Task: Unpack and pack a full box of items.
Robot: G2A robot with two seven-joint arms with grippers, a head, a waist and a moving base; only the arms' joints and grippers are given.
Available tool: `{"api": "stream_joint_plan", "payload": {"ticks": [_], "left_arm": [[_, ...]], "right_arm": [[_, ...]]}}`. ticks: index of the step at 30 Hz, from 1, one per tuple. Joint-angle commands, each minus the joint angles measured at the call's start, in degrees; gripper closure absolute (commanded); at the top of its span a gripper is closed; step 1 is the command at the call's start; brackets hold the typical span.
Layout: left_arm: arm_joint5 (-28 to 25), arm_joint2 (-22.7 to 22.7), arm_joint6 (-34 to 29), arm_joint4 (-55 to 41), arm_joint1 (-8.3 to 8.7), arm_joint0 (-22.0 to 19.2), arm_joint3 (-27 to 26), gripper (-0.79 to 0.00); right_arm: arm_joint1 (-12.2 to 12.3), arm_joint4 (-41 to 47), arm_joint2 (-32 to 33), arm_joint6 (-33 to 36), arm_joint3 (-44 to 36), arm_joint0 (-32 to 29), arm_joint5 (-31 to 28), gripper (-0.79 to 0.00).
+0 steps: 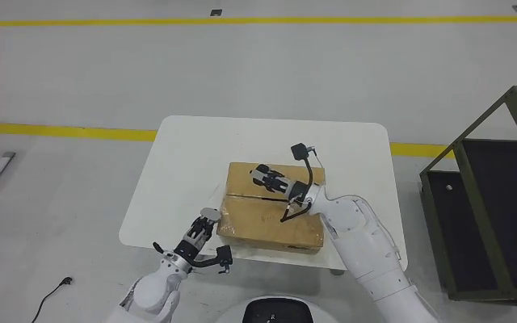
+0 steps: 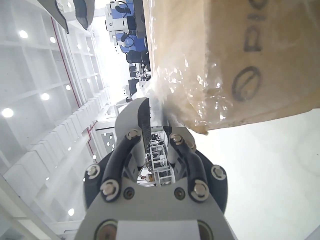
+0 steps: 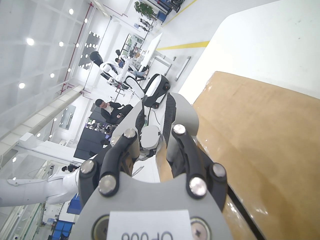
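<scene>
A closed brown cardboard box (image 1: 271, 218) lies in the middle of the white table (image 1: 194, 161), its top flaps meeting in a seam. Crumpled clear tape (image 2: 190, 93) covers the box's (image 2: 225, 38) near left corner. My left gripper (image 1: 206, 220) is at that corner, open by a narrow gap (image 2: 156, 116), with the tape's loose edge at its tips. My right gripper (image 1: 265, 178) hovers over the far part of the box top (image 3: 262, 131), open with nothing between its fingers (image 3: 155, 116). It also hangs above the box (image 2: 72, 13) in the left wrist view.
A dark green metal rack (image 1: 477, 218) stands on the floor right of the table. Bare tabletop (image 3: 262, 38) lies beyond the box and to its left. A cable (image 1: 48, 295) lies on the floor at the near left.
</scene>
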Motion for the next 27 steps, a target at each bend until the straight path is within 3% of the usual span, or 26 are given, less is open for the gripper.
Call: {"api": "stream_joint_plan", "payload": {"ticks": [1, 9, 17, 27], "left_arm": [[-1.5, -0.4, -0.4, -3.4, -0.15, 0.2, -0.6, 0.000], [-12.5, -3.1, -6.1, -26.0, -1.17, 0.7, -4.7, 0.000], [-27.2, -7.6, -16.8, -55.9, -2.02, 1.0, -9.1, 0.000], [-31.9, -12.7, -30.8, -85.4, -2.68, -0.9, -9.9, 0.000]], "right_arm": [[0.0, 0.2, -0.4, 0.2, 0.5, 0.2, 0.0, -0.154], [-0.2, 0.8, -2.3, 1.0, 3.5, 1.3, 0.3, -0.049], [-0.5, 1.4, -3.9, 0.5, 5.9, 2.4, 0.3, -0.022], [-0.7, 2.3, -5.3, 0.1, 8.3, 3.3, 0.1, 0.000]]}}
